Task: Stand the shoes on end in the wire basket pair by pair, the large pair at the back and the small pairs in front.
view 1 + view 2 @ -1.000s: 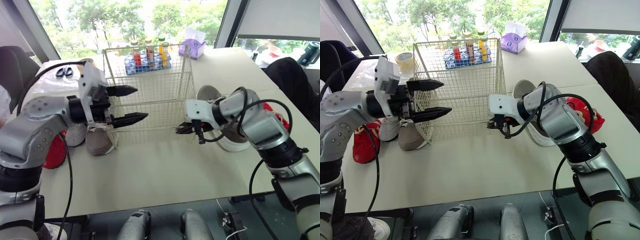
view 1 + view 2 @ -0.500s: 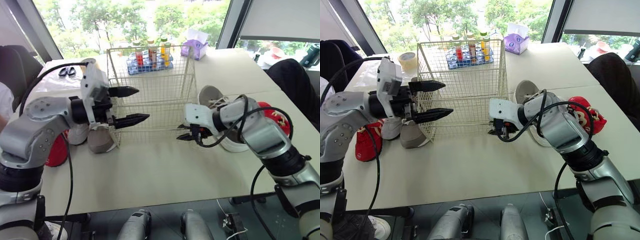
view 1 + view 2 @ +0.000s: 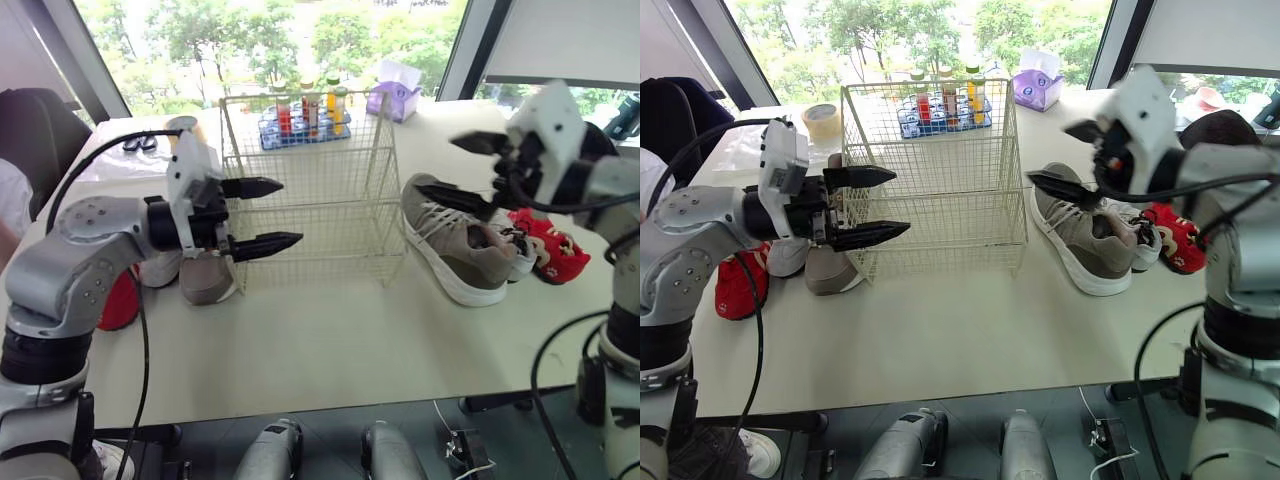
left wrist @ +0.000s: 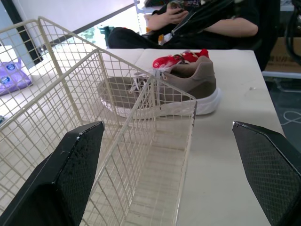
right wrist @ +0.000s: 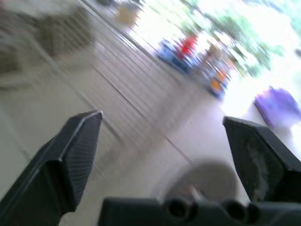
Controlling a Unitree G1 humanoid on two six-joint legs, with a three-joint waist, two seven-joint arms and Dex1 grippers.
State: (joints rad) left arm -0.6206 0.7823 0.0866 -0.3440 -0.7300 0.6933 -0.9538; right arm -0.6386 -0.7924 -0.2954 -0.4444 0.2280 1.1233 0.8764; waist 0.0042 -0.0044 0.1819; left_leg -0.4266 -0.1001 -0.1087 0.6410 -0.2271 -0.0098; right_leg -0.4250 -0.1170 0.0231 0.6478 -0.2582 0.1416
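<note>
Wide open and empty, the right fingers [image 3: 1060,187] hang over the taupe white-soled sneaker [image 3: 455,245] at the cream wire basket's [image 3: 320,240] three o'clock, seemingly for pickup; the left fingers [image 3: 265,243] gape empty at nine.

Tabletop [image 3: 320,340]: pale beige, flat, near half bare.
Centre: cream wire basket [image 3: 300,232], upright.
Robot's right of basket: grey-brown white-soled sneaker [image 3: 455,245] on its sole; small red shoes [image 3: 548,246] at its heel.
Robot's left: second grey-brown sneaker [image 3: 205,280] by the basket corner; white shoe [image 3: 158,268]; red shoe [image 3: 118,300].
Behind basket: blue bottle rack [image 3: 935,115], purple tissue box [image 3: 393,98].
</note>
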